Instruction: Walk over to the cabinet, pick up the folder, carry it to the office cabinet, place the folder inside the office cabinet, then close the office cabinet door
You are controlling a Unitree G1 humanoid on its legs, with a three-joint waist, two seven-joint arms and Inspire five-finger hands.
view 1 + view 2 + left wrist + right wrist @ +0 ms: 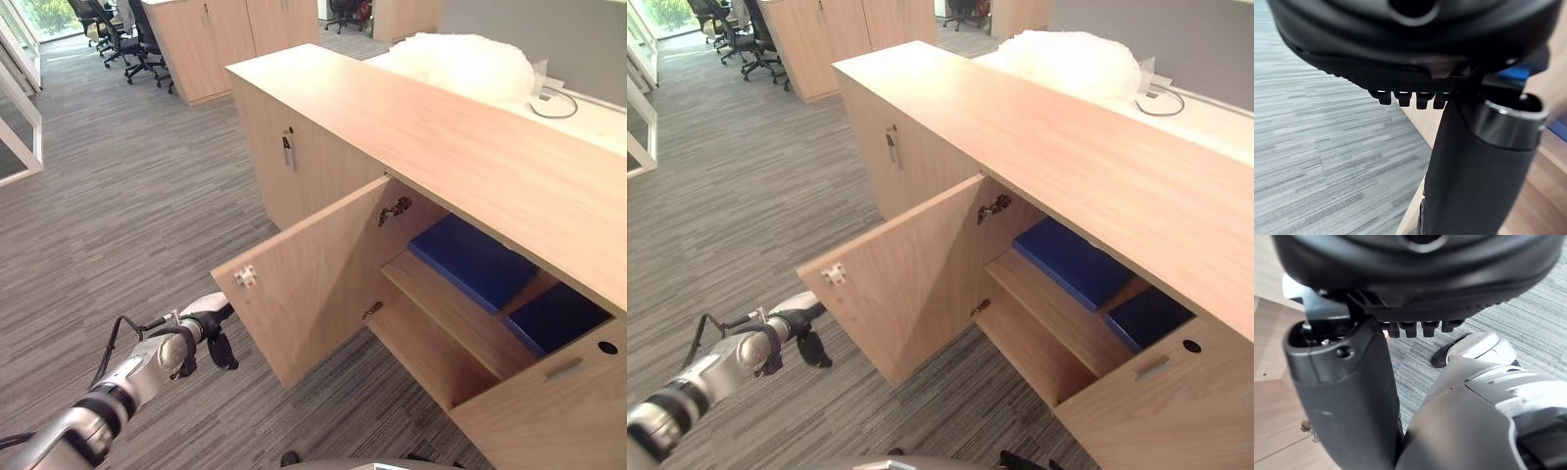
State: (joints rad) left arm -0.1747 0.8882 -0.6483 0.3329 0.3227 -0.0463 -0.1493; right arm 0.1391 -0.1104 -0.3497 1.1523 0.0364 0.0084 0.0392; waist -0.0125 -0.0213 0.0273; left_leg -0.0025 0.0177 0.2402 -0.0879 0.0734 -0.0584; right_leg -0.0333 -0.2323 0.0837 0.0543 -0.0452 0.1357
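A low wooden office cabinet [441,127] stands before me with its left door [313,284] swung wide open. Inside, a blue folder [473,259] lies flat on the upper shelf, and a second blue one [554,315] lies further right. My left hand [217,338] hangs low by the door's free edge on its outer side, apart from it. Its fingers are relaxed and hold nothing. The left wrist view looks past the thumb [1474,171] to wood and a bit of blue. My right hand [1347,401] is idle beside the cabinet's wood, holding nothing.
The neighbouring door with a metal handle [288,149] is closed, as is the one at lower right [549,411]. A white plastic bundle [460,64] sits on the desk behind. Office chairs [122,39] and more cabinets [225,34] stand far off across grey carpet.
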